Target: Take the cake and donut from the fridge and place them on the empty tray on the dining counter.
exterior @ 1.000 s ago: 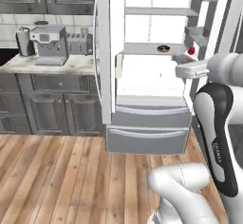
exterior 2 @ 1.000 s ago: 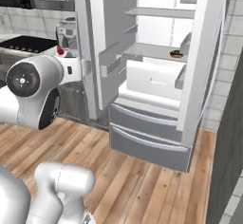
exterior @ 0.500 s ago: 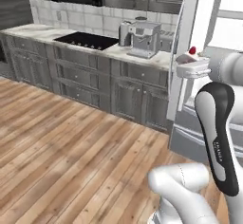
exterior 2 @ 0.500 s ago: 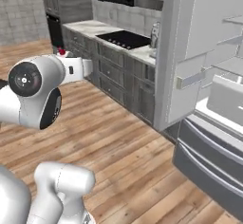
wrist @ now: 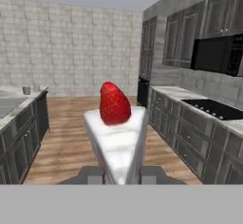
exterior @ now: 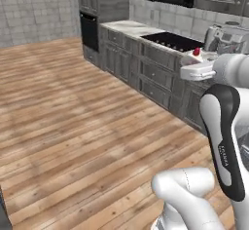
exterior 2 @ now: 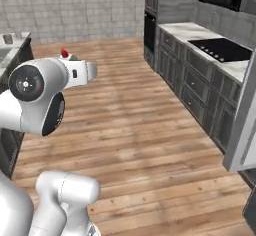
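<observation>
Hand view has my gripper (wrist: 121,175) closed tight on the cake (wrist: 117,140), its white wedge upright between my fingertips (wrist: 91,174), red strawberry on top. I am in the carrying step: cake out, donut yet to fetch. Next I need the base to bring me to the dining counter (exterior 2: 11,50) and its tray, then lower and release gently. A second ago both base views faced the open fridge; now they face wood floor (exterior: 73,112) and wall cabinets (exterior: 146,68), because the base has turned.

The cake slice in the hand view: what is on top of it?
A red strawberry sits on top of the white cake slice. The slice's bottom is hidden between the pincer's fingers.
</observation>
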Motion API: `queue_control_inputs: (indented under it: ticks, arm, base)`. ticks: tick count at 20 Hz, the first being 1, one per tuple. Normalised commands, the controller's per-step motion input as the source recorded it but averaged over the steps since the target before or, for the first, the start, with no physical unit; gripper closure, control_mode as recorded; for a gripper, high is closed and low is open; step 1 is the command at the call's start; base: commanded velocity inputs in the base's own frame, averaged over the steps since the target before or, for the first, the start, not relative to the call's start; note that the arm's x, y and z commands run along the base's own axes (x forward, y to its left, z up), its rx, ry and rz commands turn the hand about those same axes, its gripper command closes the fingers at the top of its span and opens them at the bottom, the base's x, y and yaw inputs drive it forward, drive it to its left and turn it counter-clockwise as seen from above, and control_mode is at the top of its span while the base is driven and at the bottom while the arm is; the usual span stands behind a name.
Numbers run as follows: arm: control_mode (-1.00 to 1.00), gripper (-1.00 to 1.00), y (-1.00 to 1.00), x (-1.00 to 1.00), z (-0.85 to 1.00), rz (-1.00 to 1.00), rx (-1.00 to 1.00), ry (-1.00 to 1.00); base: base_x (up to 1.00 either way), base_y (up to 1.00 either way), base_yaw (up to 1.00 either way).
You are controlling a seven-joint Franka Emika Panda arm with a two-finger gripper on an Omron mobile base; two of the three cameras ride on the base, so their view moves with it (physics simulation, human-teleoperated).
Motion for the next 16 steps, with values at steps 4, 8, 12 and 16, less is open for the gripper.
queue_control_inputs:
  ticks: [4, 8, 12, 16]
  arm:
    - [1.00, 1.00, 0.00, 0.00, 0.00, 0.00, 0.00, 0.00]
    - [1.00, 1.00, 0.00, 0.00, 0.00, 0.00, 0.00, 0.00]
    - [1.00, 1.00, 0.00, 0.00, 0.00, 0.00, 0.00, 0.00]
    - [1.00, 1.00, 0.00, 0.00, 0.00, 0.00, 0.00, 0.00]
  base:
    - [0.34, 0.00, 0.61]
    - [0.52, 0.00, 0.52]
    - [0.59, 0.04, 0.46]
    - [0.29, 0.54, 0.33]
